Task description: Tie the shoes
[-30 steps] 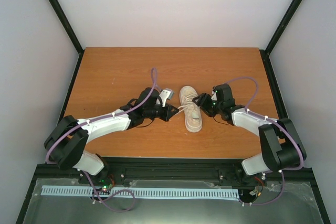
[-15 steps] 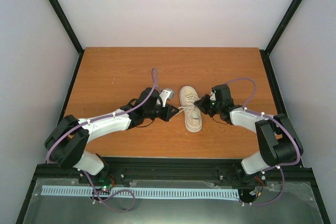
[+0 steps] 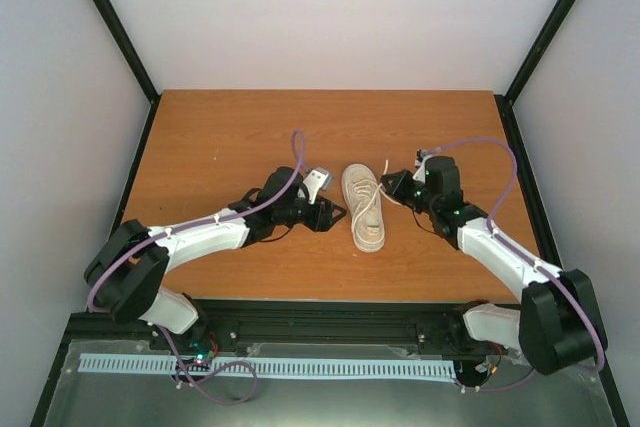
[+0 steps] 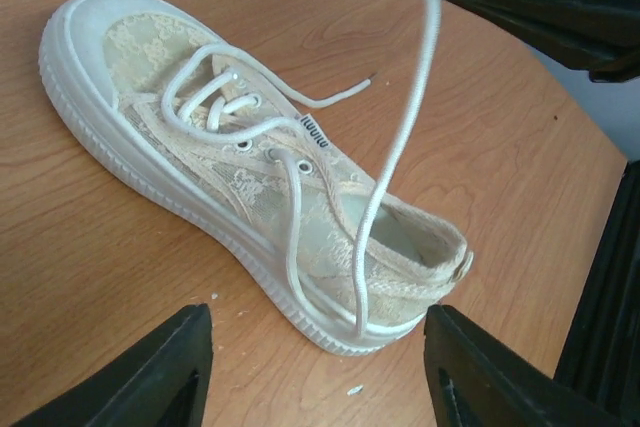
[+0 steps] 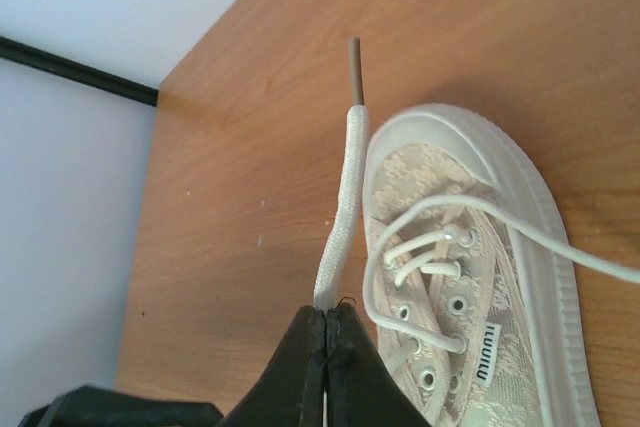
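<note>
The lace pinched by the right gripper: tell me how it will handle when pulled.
The lace looks floppy: it sags in a curve from the right gripper to the shoe. Its short free end stands straight, so probably stiffer there. The mesh shoe seems light; pulling may drag it.

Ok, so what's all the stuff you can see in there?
sneaker: one, cream with a pale sole, in the middle of the table, between the two grippers.
shoelace: one, white, threaded through the sneaker and untied; one end lifted, the other loose near the toe.
table: one, orange-brown wood, under everything.
walls: three, white, around the table.
cables: two, purple, one looping along each arm.
left arm: one, white and black, reaching in from the left.
right arm: one, white and black, reaching in from the right.
left gripper: one, black, open, beside the sneaker, holding nothing.
right gripper: one, black, shut on the lifted shoelace end.
</note>
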Available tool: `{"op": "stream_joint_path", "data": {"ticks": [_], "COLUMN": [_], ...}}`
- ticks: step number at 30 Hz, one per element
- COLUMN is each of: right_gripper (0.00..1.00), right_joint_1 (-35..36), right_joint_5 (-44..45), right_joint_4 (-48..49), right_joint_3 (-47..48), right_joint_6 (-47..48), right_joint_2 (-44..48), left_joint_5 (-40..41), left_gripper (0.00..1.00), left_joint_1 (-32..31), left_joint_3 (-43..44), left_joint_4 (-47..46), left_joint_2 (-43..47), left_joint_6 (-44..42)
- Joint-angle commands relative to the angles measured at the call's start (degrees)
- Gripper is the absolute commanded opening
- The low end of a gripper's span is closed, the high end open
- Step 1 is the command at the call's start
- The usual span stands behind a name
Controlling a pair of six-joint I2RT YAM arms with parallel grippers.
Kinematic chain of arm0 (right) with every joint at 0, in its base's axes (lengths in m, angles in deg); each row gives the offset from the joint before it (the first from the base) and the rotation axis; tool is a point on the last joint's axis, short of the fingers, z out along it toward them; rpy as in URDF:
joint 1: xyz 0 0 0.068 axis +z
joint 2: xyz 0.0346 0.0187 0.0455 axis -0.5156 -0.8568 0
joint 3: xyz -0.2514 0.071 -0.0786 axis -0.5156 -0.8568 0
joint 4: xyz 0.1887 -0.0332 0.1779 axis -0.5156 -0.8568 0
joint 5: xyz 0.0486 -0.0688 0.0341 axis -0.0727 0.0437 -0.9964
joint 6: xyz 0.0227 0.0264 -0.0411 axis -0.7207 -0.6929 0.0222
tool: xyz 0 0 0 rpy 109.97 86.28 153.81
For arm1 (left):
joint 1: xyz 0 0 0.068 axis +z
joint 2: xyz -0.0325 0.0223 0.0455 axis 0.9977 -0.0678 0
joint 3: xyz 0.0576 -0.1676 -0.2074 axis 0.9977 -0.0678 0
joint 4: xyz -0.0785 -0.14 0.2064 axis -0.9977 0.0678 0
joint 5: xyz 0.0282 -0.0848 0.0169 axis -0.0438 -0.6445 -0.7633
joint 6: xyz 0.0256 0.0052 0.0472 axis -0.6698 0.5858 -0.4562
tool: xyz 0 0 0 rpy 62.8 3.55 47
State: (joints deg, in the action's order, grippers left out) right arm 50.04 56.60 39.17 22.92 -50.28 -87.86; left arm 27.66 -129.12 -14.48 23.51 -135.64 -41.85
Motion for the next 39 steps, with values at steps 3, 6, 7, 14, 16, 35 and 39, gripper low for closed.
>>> {"op": "stream_joint_path", "data": {"ticks": [3, 6, 7, 14, 16, 35, 39], "right_gripper": [0.03, 0.03, 0.03, 0.03, 0.03, 0.03, 0.03], "right_joint_1": [0.33, 0.33, 0.33, 0.33, 0.33, 0.82, 3.32], "right_joint_5": [-1.08, -3.56, -4.33, -2.91, -2.70, -3.01, -2.22], "right_joint_4": [-2.64, -2.53, -2.40, -1.77, -3.13, -5.62, -8.62], "right_joint_3": [2.62, 3.67, 3.97, 6.81, 8.11, 14.37, 20.25], "right_joint_6": [8.67, 9.47, 9.56, 11.90, 13.52, 20.93, 24.38], "right_joint_2": [6.61, 9.52, 10.39, 15.12, 14.85, 7.63, -1.95], "left_joint_5": [-3.74, -7.66, -8.58, -8.71, -8.12, -6.42, -9.88], "left_gripper": [0.68, 0.69, 0.69, 0.72, 0.71, 0.01, 0.01], "left_joint_1": [0.38, -0.05, -0.66, -4.81, -4.88, -2.19, 1.92], "left_joint_3": [5.22, 8.18, 9.00, 15.54, 16.29, 12.24, 9.49], "left_joint_4": [-8.07, -12.42, -13.22, -12.37, -12.72, -17.22, -21.13], "left_joint_2": [-3.66, -7.85, -8.96, -15.14, -15.63, -14.64, -15.05], "left_joint_6": [-5.58, -4.02, -3.88, -4.84, -4.32, 3.57, 7.81]}}
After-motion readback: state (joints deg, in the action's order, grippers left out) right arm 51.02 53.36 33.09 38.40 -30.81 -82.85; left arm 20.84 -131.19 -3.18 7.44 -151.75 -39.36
